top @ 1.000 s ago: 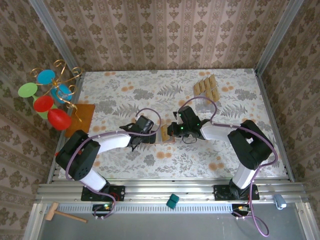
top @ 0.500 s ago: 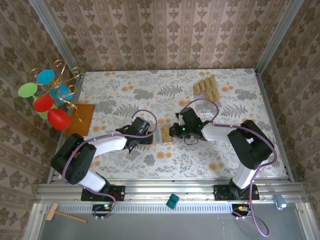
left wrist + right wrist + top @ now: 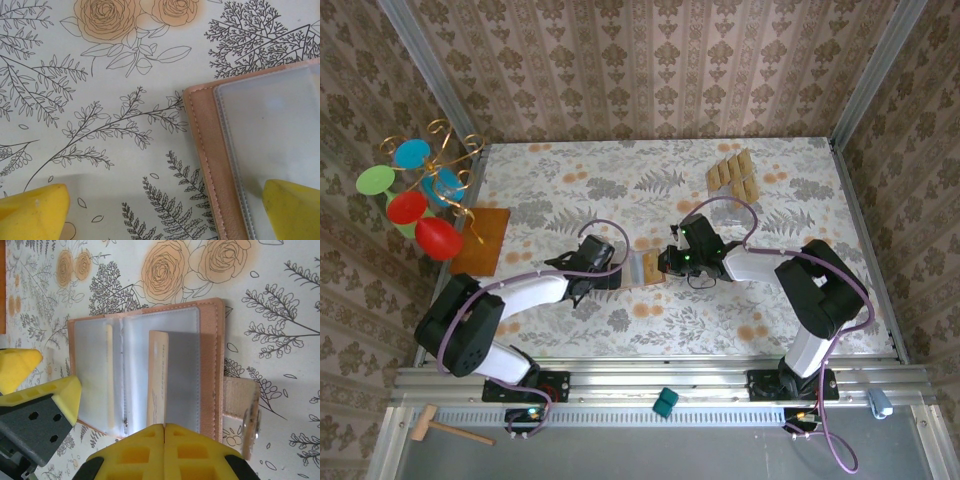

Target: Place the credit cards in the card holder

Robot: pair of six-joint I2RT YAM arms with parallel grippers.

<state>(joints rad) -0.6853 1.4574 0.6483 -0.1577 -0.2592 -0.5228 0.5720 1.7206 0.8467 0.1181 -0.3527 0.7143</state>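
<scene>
Floral bench (image 3: 570,170), top view: card holder (image 3: 645,268) laid open at centre, left jaws at its 9 o'clock, right jaws at 3, credit cards (image 3: 733,175) at 1 | left wrist: jaws spread astride holder's edge | right wrist: jaws pressed together at 6, card (image 3: 157,375) seemingly pinched, long axis toward 12 over holder.

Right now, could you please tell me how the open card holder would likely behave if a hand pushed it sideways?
The card holder lies flat, open and thin, so it would probably slide over the tablecloth rather than tip. Its clear pockets look glossy, so likely slippery to touch. The loose snap strap would probably flop if lifted.
</scene>
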